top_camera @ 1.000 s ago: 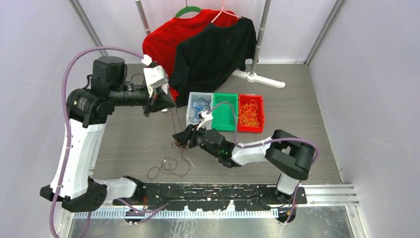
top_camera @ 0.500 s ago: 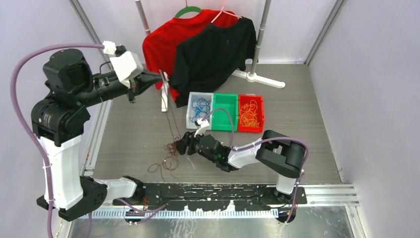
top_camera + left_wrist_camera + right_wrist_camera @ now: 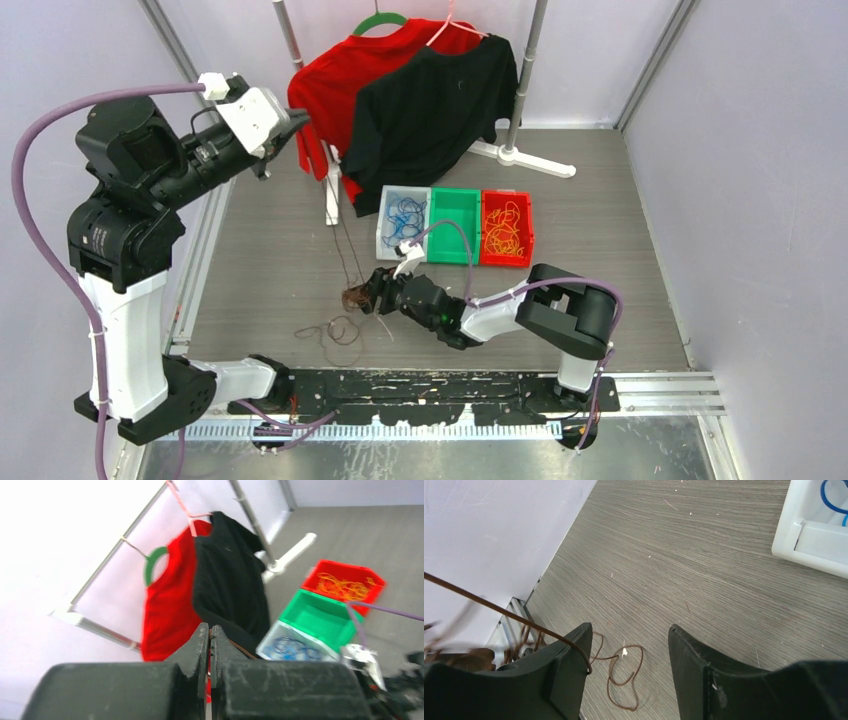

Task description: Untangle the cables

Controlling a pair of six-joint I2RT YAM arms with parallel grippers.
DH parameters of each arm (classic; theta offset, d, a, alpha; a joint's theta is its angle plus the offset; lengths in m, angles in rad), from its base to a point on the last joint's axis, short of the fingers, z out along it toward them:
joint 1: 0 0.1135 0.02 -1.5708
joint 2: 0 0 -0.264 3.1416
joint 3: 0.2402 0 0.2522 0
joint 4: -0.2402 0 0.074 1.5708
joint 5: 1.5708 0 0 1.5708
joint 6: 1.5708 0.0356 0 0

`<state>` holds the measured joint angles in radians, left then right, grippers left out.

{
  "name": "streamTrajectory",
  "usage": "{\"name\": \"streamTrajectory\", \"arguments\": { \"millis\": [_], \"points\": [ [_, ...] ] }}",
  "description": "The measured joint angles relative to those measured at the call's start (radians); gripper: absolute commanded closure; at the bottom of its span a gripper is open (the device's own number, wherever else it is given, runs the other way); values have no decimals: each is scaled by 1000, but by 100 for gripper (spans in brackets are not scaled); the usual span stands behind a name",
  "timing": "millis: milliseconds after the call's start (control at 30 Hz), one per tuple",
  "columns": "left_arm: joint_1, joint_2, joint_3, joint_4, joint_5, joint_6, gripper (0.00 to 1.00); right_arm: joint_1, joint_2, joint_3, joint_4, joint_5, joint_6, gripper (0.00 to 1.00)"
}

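Observation:
My left gripper point(image 3: 299, 122) is raised high at the back left, shut on a thin dark brown cable point(image 3: 343, 245). The cable runs down to a small brown knot point(image 3: 353, 297) hanging above the table. In the left wrist view the fingers point(image 3: 210, 635) are pressed together with the brown strand point(image 3: 246, 653) leaving between them. My right gripper point(image 3: 372, 295) is low beside the knot. In the right wrist view it point(image 3: 629, 630) is open, and a brown strand point(image 3: 499, 611) lies across its left finger. Loose brown loops point(image 3: 335, 331) point(image 3: 622, 680) lie on the table.
Three bins stand mid-table: a white bin point(image 3: 385, 228) with blue cables, a green bin point(image 3: 455, 232), and a red bin point(image 3: 527, 232) with yellow-orange cables. A clothes rack holds a red shirt point(image 3: 335, 75) and a black shirt point(image 3: 440, 100), with its white foot point(image 3: 330, 195) behind.
My left gripper has risen and swung up and to the back left with the brown cable, drawing the strand taut. The knot and my right gripper have shifted slightly nearer.

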<state>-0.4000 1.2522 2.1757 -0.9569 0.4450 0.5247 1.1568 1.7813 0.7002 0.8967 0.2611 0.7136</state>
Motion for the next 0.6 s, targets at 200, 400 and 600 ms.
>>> {"name": "streamTrajectory", "arguments": {
  "millis": [200, 400, 600],
  "points": [
    [0, 1, 0, 148, -117, 72, 100, 17, -2, -22, -7, 56, -25, 38],
    [0, -1, 0, 301, -176, 121, 100, 19, -14, -35, -62, 88, -63, 38],
    [0, -14, -37, 586, -271, 147, 100, 26, -14, -62, -135, 106, -87, 38]
  ]
}}
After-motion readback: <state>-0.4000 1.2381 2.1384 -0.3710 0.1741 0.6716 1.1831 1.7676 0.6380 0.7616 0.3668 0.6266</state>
